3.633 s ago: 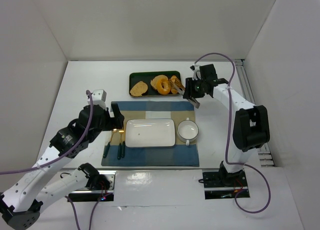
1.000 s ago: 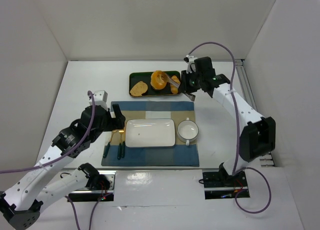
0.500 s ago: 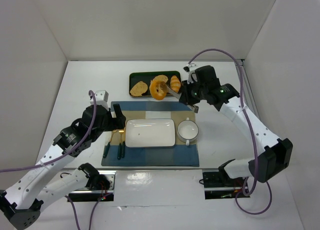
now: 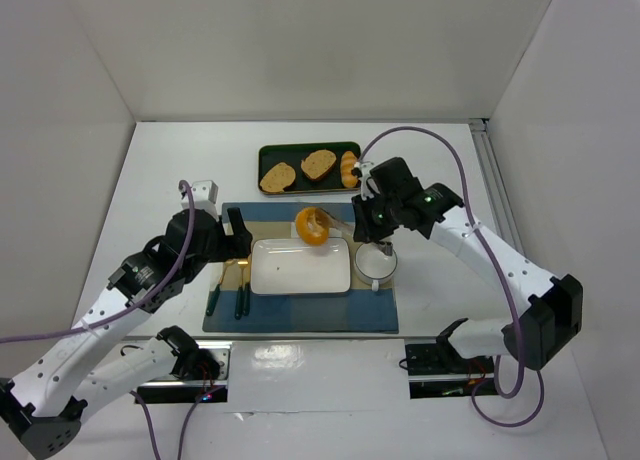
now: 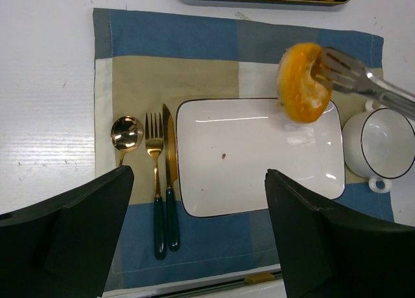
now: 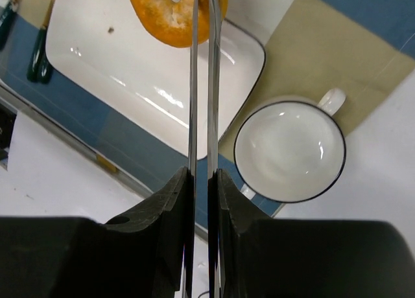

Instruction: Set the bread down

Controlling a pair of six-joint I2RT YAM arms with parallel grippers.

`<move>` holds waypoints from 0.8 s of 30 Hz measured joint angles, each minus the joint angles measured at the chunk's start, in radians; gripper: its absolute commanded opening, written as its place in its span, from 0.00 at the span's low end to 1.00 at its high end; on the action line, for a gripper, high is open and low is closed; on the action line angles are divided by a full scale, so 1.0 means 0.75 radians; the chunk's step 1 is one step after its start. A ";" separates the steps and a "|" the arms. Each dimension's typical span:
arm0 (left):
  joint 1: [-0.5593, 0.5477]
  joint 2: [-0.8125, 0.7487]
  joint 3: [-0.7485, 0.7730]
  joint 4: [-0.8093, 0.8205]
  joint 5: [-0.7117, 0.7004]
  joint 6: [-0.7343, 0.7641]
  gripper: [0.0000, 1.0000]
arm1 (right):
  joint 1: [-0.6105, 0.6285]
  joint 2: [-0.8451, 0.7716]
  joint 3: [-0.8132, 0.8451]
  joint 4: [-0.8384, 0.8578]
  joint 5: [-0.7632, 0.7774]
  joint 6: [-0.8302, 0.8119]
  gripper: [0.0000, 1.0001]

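The bread (image 4: 311, 226), a golden-orange ring, hangs in the tips of metal tongs (image 4: 345, 223) above the far edge of the white rectangular plate (image 4: 290, 275). My right gripper (image 4: 368, 220) is shut on the tongs' handles. In the right wrist view the tongs (image 6: 201, 84) run up to the bread (image 6: 167, 13) over the plate (image 6: 130, 65). The left wrist view shows the bread (image 5: 299, 83) in the tongs (image 5: 363, 84) above the plate (image 5: 259, 168). My left gripper (image 4: 232, 228) is open and empty, left of the plate.
A white cup (image 4: 376, 261) stands right of the plate on the checked placemat (image 4: 300, 315). Spoon (image 5: 126, 133), fork (image 5: 154, 181) and knife (image 5: 168, 181) lie left of the plate. A dark tray (image 4: 270, 152) at the back holds two toast slices (image 4: 319, 164) and a small roll (image 4: 349, 168).
My right gripper has carried the bread in the tongs from the tray forward to above the plate's far edge. The left arm has stayed put.
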 measured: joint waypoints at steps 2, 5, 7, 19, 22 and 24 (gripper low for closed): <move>0.000 0.002 0.000 0.000 0.000 0.000 0.96 | 0.021 0.000 -0.013 -0.024 0.000 0.005 0.01; 0.000 0.002 0.000 0.001 0.000 0.000 0.96 | 0.053 0.000 -0.015 -0.042 -0.001 0.010 0.01; 0.000 0.002 0.000 0.001 0.000 0.000 0.96 | 0.072 0.001 -0.017 -0.047 -0.001 0.011 0.01; 0.000 0.002 0.000 0.001 0.000 0.002 0.96 | 0.150 0.078 -0.053 -0.055 -0.013 0.015 0.02; 0.000 0.002 0.000 0.001 0.000 0.003 0.96 | 0.150 0.079 -0.053 -0.055 -0.015 0.015 0.04; 0.000 0.002 0.000 0.001 0.000 0.003 0.96 | 0.150 0.084 -0.053 -0.056 -0.015 0.015 0.06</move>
